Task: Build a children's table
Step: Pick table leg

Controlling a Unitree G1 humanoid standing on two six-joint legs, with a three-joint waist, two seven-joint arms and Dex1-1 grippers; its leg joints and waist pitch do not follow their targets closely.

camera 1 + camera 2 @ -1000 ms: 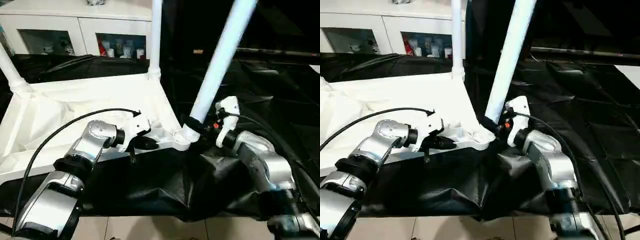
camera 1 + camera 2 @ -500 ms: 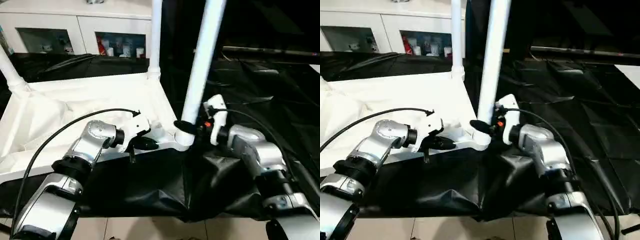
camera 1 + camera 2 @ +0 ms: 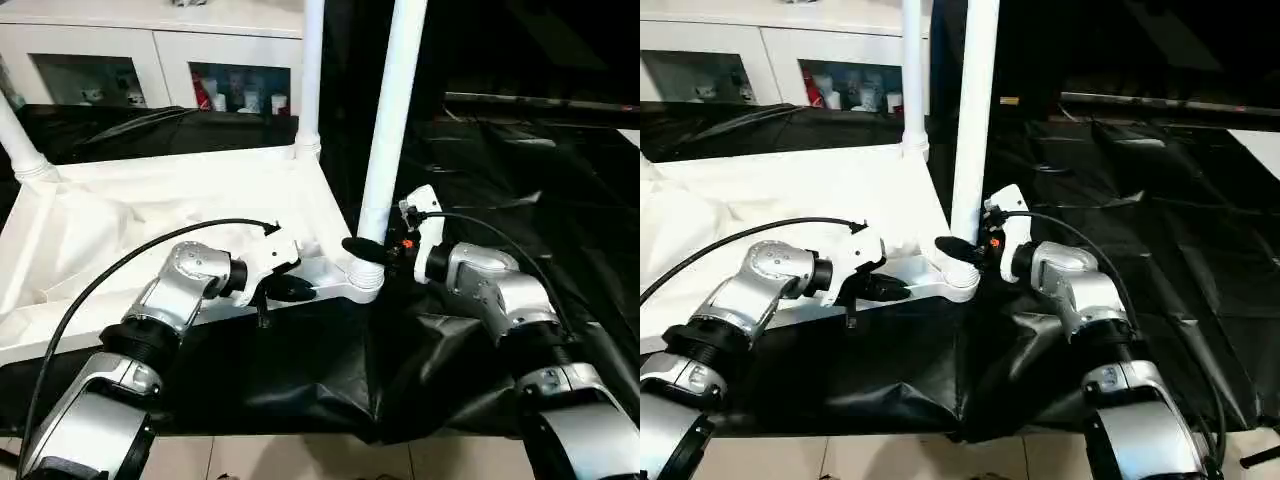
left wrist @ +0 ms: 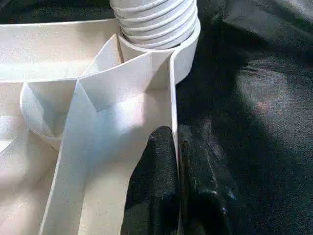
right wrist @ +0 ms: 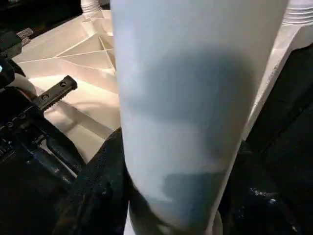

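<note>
The white tabletop (image 3: 150, 210) lies upside down with its ribbed underside up. Two white legs stand in its far corners, one at the back (image 3: 312, 70) and one at the far left (image 3: 18, 140). A third leg (image 3: 392, 120) stands nearly upright in the near right corner socket (image 3: 366, 280), its threaded end (image 4: 156, 19) seated there. My right gripper (image 3: 372, 250) is shut on this leg just above the socket, with black fingers (image 5: 105, 166) on either side of it. My left gripper (image 3: 292, 290) is shut on the tabletop's near rim (image 4: 172, 98), pinching the thin wall.
A black sheet (image 3: 500, 170) covers the surface under and to the right of the tabletop. A white glass-doored cabinet (image 3: 150, 60) stands behind. Pale floor tiles (image 3: 300, 460) run along the near edge.
The leg in my right gripper has swung from leaning right to nearly upright in the corner socket. My right forearm moved left with it. The left arm has stayed put.
</note>
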